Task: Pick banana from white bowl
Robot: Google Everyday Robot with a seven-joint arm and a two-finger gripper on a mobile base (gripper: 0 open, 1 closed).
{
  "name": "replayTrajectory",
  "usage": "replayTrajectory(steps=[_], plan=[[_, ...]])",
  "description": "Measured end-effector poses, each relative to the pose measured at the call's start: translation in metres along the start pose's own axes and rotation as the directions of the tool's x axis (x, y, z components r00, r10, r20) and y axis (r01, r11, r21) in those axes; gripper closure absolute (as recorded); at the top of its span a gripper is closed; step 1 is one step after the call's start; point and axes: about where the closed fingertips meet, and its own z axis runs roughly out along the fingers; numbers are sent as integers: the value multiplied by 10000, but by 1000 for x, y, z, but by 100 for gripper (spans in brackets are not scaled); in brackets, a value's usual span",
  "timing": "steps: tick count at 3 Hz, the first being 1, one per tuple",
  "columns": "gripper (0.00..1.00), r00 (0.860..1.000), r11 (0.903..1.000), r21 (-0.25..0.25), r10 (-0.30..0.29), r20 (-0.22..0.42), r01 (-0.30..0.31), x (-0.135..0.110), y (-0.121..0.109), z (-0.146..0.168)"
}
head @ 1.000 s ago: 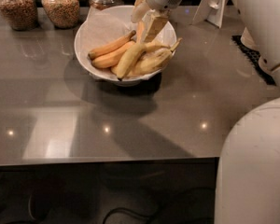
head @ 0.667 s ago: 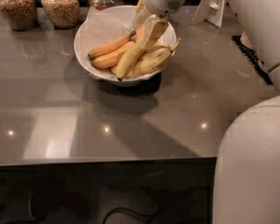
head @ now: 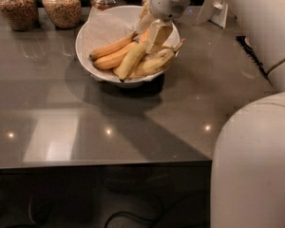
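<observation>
The gripper [head: 151, 31] hangs inside the white bowl [head: 81, 42], over the banana [head: 129, 62].

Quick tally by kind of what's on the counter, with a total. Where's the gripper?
Bananas: 4 told apart, the pile may hide more (long pale banana, 2 orange-toned bananas, 1 brown-mottled banana)
White bowl: 1
Glass jars: 3
Total: 8
The gripper is down over the bowl's far right side, at the bananas' upper ends.

Banana [head: 131, 61]: pale yellow, gently curved, dark tip at the near rim, lying diagonally in the paper-lined white bowl [head: 87, 38]. Claw [head: 153, 32] at its upper end.
</observation>
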Motion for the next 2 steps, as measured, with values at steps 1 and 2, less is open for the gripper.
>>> replayTrajectory(steps=[1,2], plan=[[44,10000,10000,-33,32,13,-32,5,-2,4],[44,10000,9999,-73,78,42,-77,10,-4,10]])
